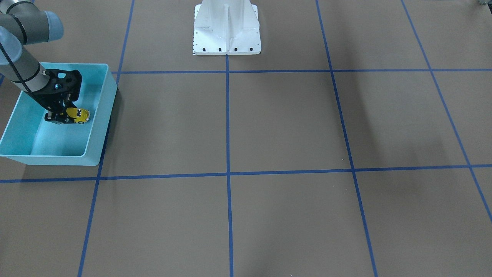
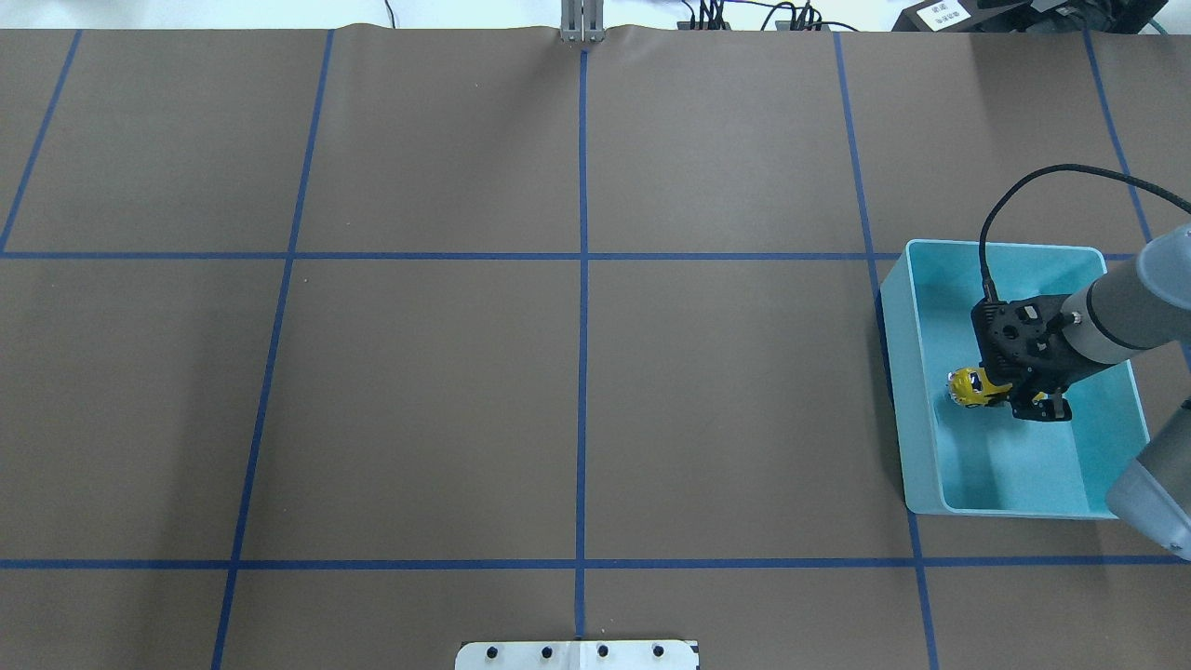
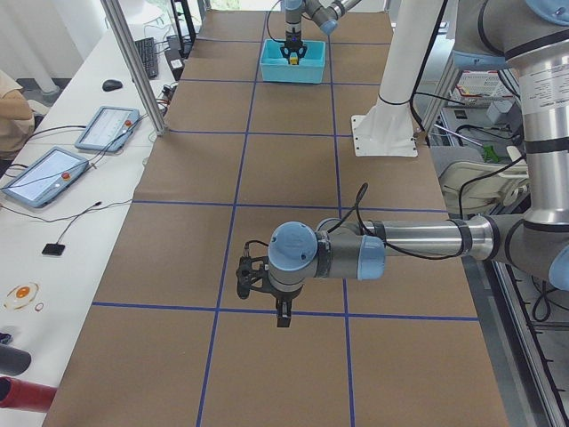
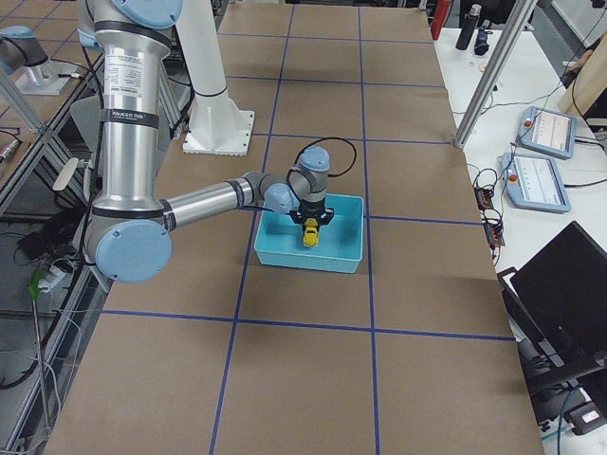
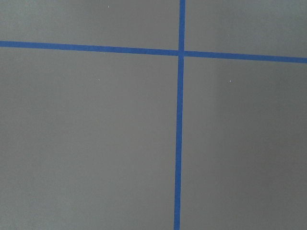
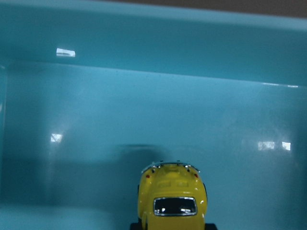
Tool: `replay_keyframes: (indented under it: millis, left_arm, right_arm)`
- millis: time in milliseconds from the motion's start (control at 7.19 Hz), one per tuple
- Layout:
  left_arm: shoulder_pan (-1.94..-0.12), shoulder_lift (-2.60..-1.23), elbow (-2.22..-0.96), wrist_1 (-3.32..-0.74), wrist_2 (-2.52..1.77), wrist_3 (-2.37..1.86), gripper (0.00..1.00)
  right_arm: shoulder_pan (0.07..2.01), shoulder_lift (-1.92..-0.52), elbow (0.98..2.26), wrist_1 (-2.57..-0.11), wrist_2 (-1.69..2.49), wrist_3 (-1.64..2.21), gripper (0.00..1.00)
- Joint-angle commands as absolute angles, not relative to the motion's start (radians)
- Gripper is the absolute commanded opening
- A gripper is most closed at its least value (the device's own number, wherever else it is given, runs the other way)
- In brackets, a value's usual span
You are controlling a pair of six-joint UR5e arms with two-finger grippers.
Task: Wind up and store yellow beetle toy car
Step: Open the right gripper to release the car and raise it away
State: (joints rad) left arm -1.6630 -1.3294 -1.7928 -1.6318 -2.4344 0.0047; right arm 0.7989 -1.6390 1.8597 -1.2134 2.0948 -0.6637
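Observation:
The yellow beetle toy car [image 1: 79, 115] is held by its front end in my right gripper [image 1: 68, 116], inside the teal bin [image 1: 111, 88] and a little above its floor. In the overhead view the car [image 2: 970, 387] sticks out leftward from the right gripper [image 2: 1003, 396] over the bin [image 2: 895, 372]. The right wrist view shows the car [image 6: 171, 201] from above, with its shadow on the bin floor [image 6: 144, 110]. My left gripper [image 3: 264, 289] hovers over bare table far from the bin; I cannot tell whether it is open or shut.
The white robot base [image 1: 226, 29] stands at mid table. Brown paper with blue tape lines [image 5: 180, 120] covers the table. Tablets [image 3: 108, 127] and cables lie on the side bench. The bin sits near the table's end on my right.

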Motion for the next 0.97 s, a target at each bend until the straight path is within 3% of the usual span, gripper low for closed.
replay_keyframes:
  millis: [0, 557, 835]
  left_arm:
    - [-1.663, -1.328, -1.792, -1.655, -2.433, 0.005, 1.0]
    - [-1.663, -1.322, -1.784, -1.655, -2.431, 0.005, 1.0]
    - [-1.663, -1.319, -1.776, -1.655, -2.431, 0.005, 1.0]
  right_arm:
    - [0.79, -1.65, 1.873, -1.209, 2.098, -0.655, 0.99]
    - [0.836, -1.666, 1.942, -1.189, 2.15, -0.573, 1.0]
    - [1.036, -1.704, 2.041, -1.189, 2.226, -0.299, 1.0]
